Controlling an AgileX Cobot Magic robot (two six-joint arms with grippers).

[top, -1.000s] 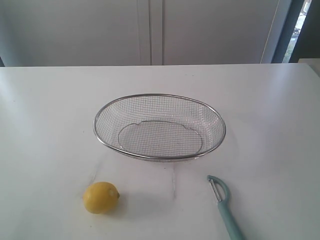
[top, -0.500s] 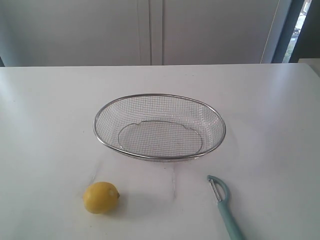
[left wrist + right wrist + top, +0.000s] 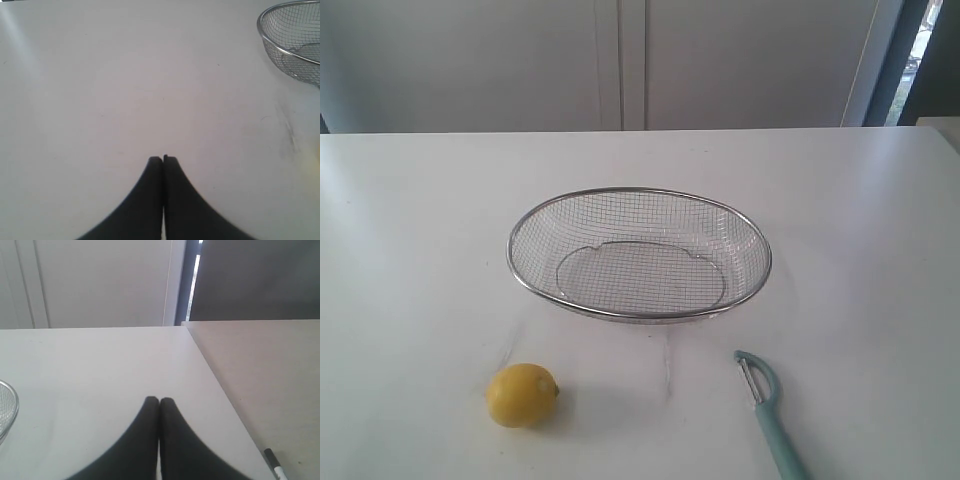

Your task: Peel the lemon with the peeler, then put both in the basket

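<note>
Both my left gripper (image 3: 163, 160) and right gripper (image 3: 159, 401) are squeezed shut, holding nothing. The lemon (image 3: 521, 395) lies before the basket (image 3: 640, 189) on my left, the peeler (image 3: 768, 410) on my right, one for each arm, I think.

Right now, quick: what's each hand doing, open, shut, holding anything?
Left hand: closed, holding nothing.
Right hand: closed, holding nothing.

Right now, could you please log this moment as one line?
stage: not started | lemon: on table, unpeeled | peeler: on table | basket: empty | left claw: shut | right claw: shut
</note>
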